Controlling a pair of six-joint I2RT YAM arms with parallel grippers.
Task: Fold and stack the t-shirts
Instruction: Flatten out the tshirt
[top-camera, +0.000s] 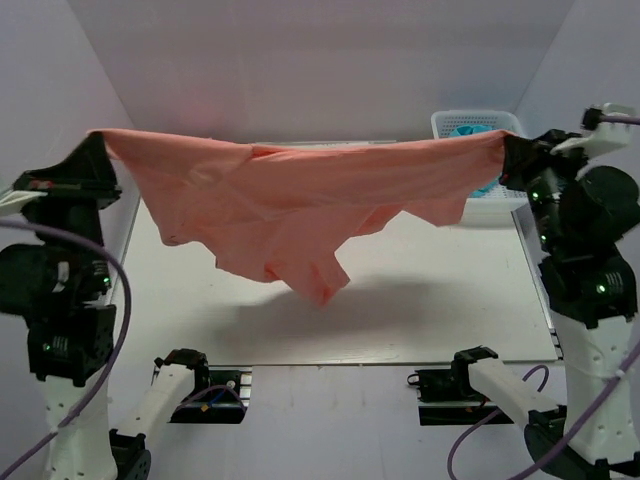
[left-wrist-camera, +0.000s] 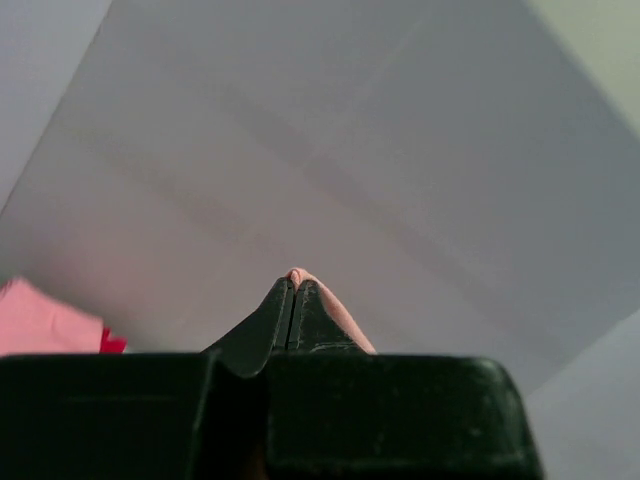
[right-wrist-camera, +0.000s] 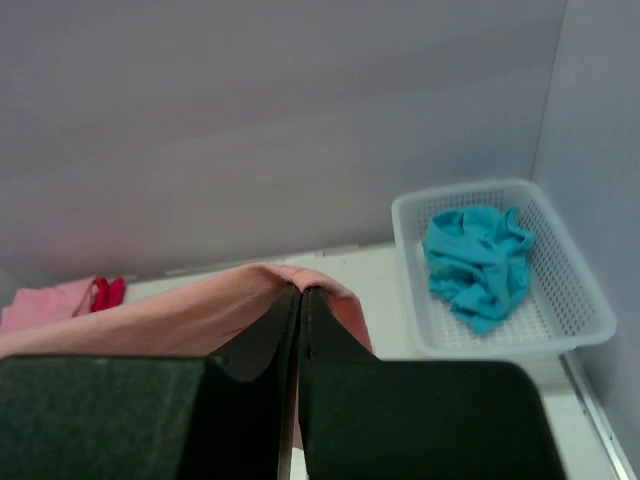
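Note:
A large salmon-orange t-shirt (top-camera: 300, 205) hangs stretched in the air above the white table (top-camera: 440, 300), held at both ends. My left gripper (top-camera: 100, 150) is shut on its left corner; the cloth tip (left-wrist-camera: 296, 274) peeks out between the closed fingers. My right gripper (top-camera: 505, 158) is shut on its right corner (right-wrist-camera: 250, 290). The shirt's middle sags, with a point of cloth hanging lowest, above the table. A turquoise-blue t-shirt (right-wrist-camera: 475, 262) lies crumpled in the white basket (right-wrist-camera: 590, 320). A light pink t-shirt (right-wrist-camera: 45, 300) and a red one (right-wrist-camera: 105, 293) lie at the far left of the table.
The white lattice basket (top-camera: 450, 122) stands at the table's back right corner, partly behind the hanging shirt. Pale walls close the table in at the back and both sides. Both arm bases sit at the near edge.

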